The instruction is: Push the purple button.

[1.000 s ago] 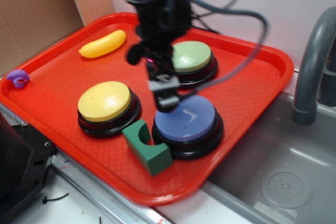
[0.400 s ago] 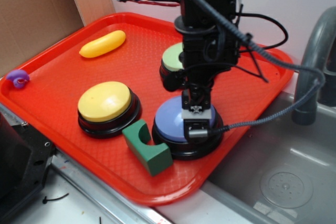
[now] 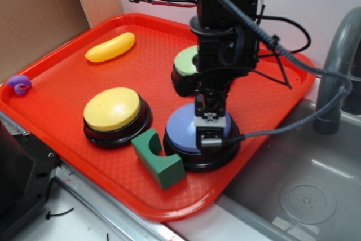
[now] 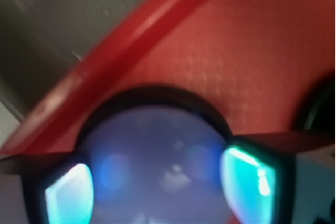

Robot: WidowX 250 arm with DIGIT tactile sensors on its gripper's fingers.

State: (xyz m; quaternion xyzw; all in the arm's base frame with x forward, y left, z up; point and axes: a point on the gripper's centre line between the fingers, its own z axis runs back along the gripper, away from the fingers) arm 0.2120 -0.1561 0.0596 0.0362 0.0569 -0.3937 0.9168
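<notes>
Purple button [image 3: 189,130] under gripper [image 3: 209,135]; 3 btns total.

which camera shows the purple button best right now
The exterior view: the purple button shows with its black base on the red tray, the tool over its right side. The wrist view gives only a blurred close-up of its dome.

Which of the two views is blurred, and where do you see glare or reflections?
Wrist view: soft and out of focus throughout; pale reflections show on the purple button, and the jaws glow cyan at both lower corners. Exterior view: sharp, evenly lit, with only mild sheen on the yellow button and the red tray.
</notes>
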